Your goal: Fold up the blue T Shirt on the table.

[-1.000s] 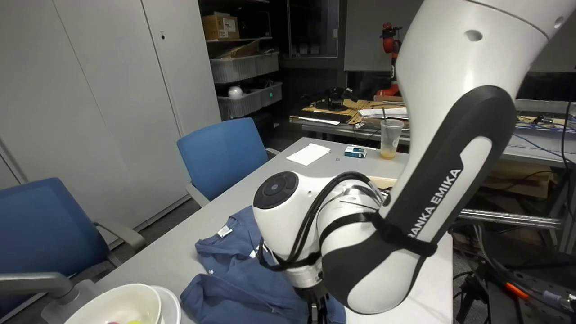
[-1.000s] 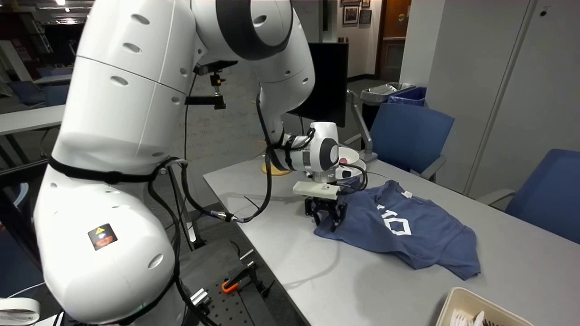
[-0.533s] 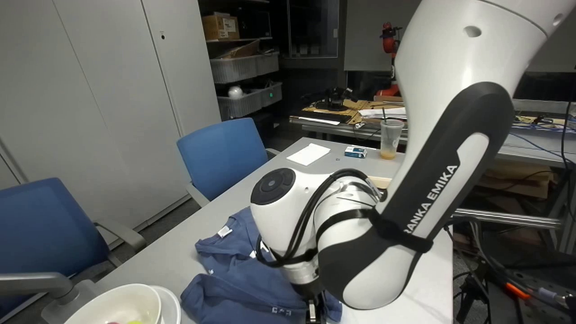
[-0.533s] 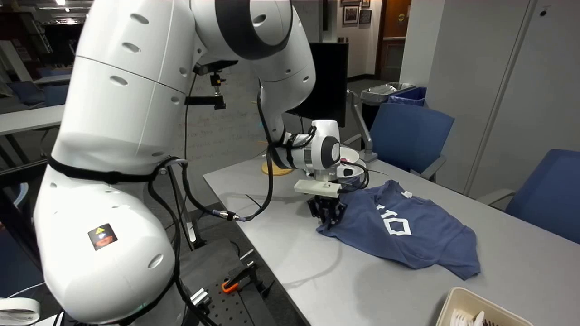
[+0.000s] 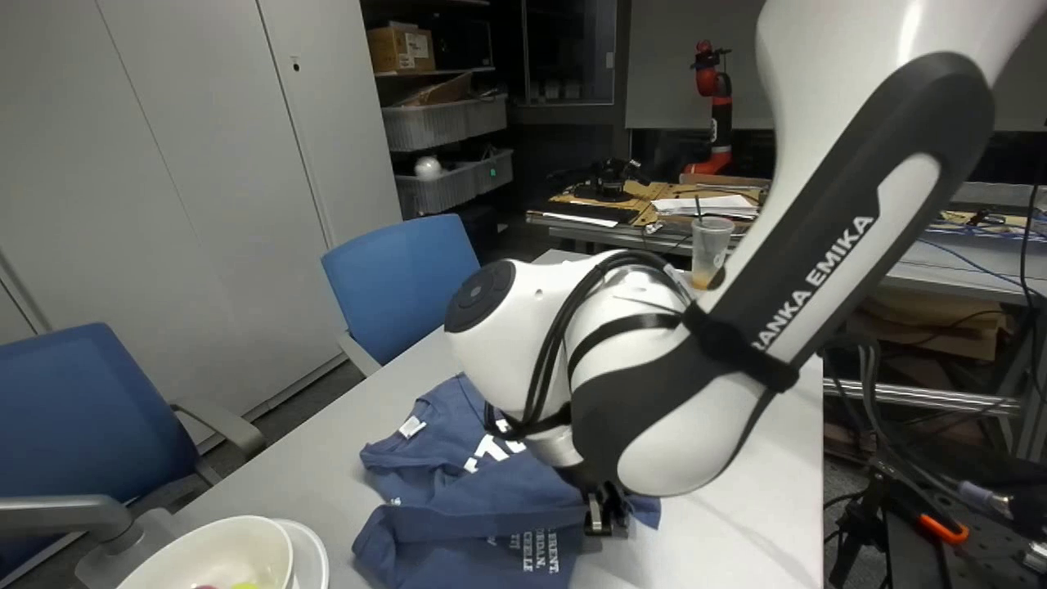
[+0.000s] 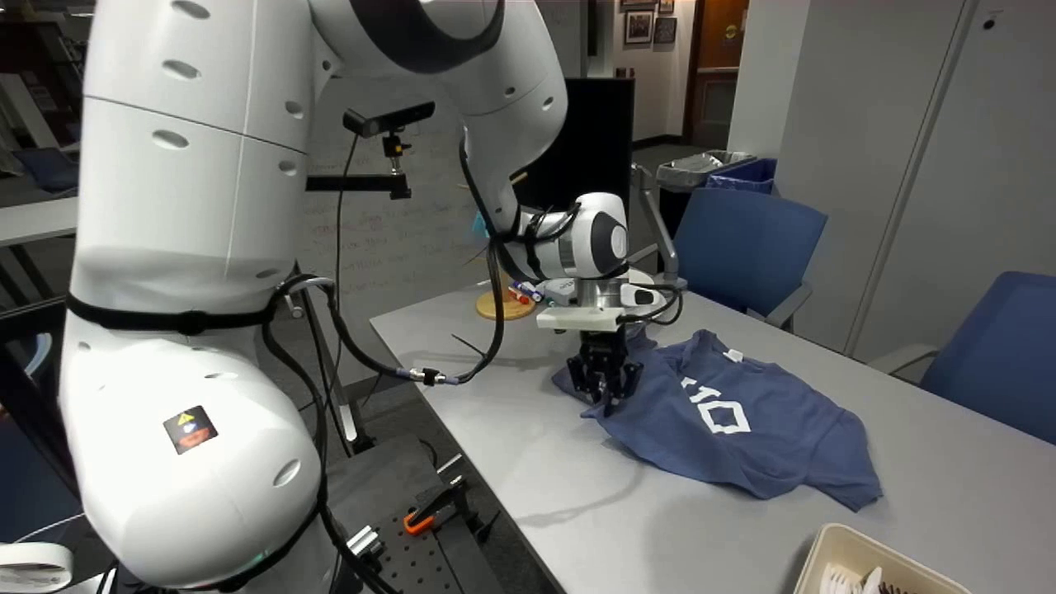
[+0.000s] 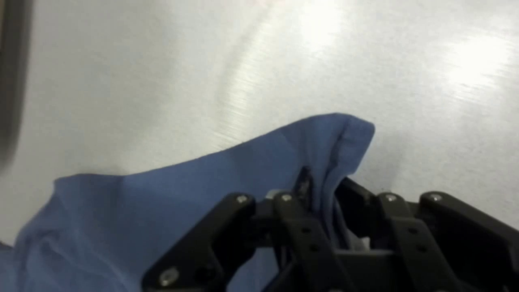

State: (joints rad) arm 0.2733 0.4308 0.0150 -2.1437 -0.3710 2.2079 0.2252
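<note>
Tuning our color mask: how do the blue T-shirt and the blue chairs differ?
Pose: the T-shirt lies creased on the table; the chairs stand upright beside it.
Print: the T-shirt bears white lettering; the chairs show none.
Contact: the T-shirt has a fold pinched in the gripper; the chairs are apart from it.
Shared: both are blue.
</note>
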